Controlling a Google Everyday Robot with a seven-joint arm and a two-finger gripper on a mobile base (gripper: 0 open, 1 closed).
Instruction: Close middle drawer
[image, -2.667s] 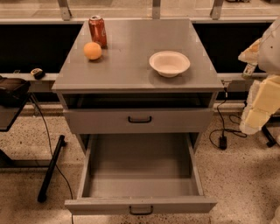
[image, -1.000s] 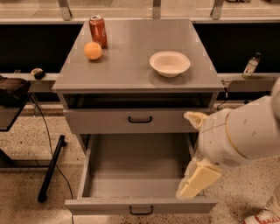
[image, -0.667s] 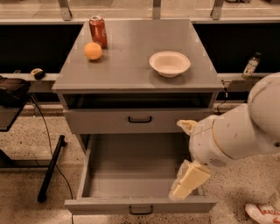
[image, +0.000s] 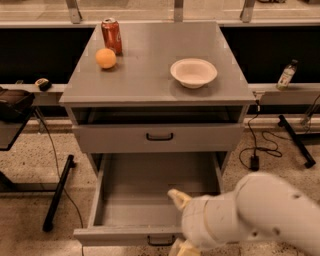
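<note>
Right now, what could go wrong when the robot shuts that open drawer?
The tool sits low by the front edge of the middle drawer, partly over its box; it might slip inside instead of pushing the front. A hard shove could jolt the cabinet, and the orange on top might roll off.

The wide grey cabinet (image: 150, 80) has a smooth, matt top that looks painted. On it, the red drink can (image: 111, 35) shows a faint metallic gloss, the round orange fruit (image: 106, 58) looks dull-skinned, and the white bowl (image: 193, 72) is smooth with a soft sheen. The cabinet's middle drawer (image: 140, 200) is plain matt grey inside. At this drawer's front edge, the cream gripper (image: 181, 222) has a smooth, plastic-looking shell. Around the cabinet, the floor (image: 30, 230) is speckled stone.
</note>
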